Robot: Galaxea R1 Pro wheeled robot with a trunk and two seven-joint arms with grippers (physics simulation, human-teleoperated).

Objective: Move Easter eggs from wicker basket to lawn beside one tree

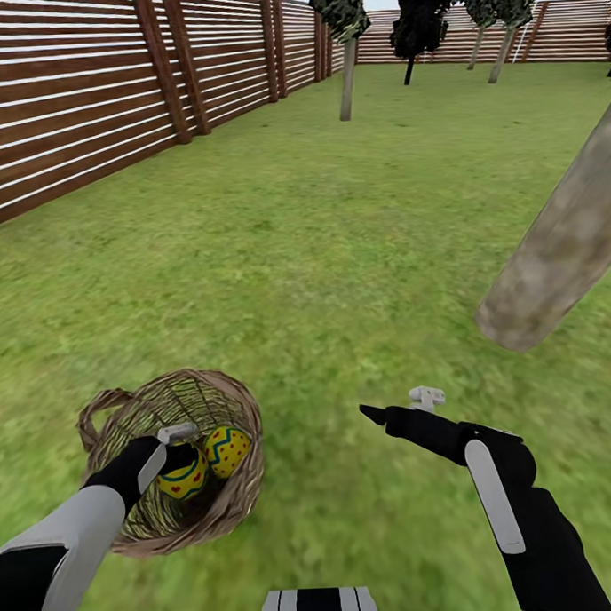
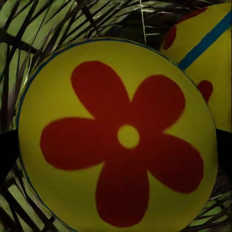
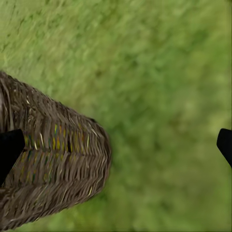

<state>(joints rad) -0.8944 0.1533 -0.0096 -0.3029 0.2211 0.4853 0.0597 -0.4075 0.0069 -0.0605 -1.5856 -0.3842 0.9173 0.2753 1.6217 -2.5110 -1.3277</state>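
Note:
The wicker basket (image 1: 243, 406) stands on the lawn (image 1: 339, 251) at the lower left, with two yellow Easter eggs in it. My left gripper (image 1: 178, 449) reaches inside and is open, its black fingertips (image 2: 7, 152) flanking the nearer egg (image 1: 182, 480). That egg's red flower (image 2: 116, 140) fills the left wrist view, and the second egg (image 1: 227, 449) (image 2: 208, 53) lies just beside it. My right gripper (image 1: 399, 406) hovers open over bare grass right of the basket (image 3: 53, 159). The thick leaning grey-brown trunk of the tree (image 1: 560, 241) rises at the right. A third egg is hidden.
A brown slat fence (image 1: 83, 102) runs along the left side and the far end. A thin-trunked tree (image 1: 347, 72) and dark narrow trees (image 1: 413, 25) stand far back. Open grass lies between the basket and the leaning trunk.

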